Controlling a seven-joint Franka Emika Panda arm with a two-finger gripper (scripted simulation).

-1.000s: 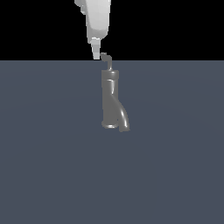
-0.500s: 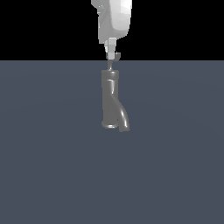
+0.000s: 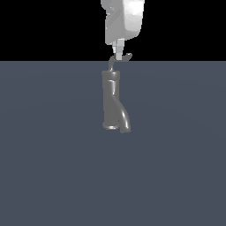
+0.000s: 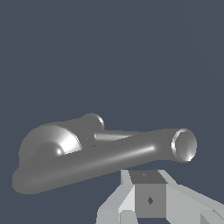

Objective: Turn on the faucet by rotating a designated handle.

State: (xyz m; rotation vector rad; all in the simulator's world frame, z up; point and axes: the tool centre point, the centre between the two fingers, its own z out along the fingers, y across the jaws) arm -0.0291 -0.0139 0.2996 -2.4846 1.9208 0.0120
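In the exterior view we see the grey metallic upright faucet point(image 3: 113, 103) standing near the centre of the dark blue-grey floor point(image 3: 53, 167), with its short curved spout point(image 3: 124, 121) branching off at about 5 o'clock from the base. On top of it sits the thin silver-grey bent handle point(image 3: 119, 59), its hooked tip pointing to 3 o'clock. The white gripper point(image 3: 119, 54) comes down from 12 o'clock and its tip is at the handle, touching it or just beside it. We cannot tell from here if the fingers are apart or together.

In the wrist view we look down on the faucet body and the handle point(image 4: 144, 148), which appears as a thick rod with a round end. The gripper's pale grey blocks point(image 4: 148, 194) are at 6 o'clock, just beside the handle. The finger gap is again not clear.

We judge the risk to be slipping: the handle is slim and smooth, so a push too near the hooked tip could let the finger slide off.
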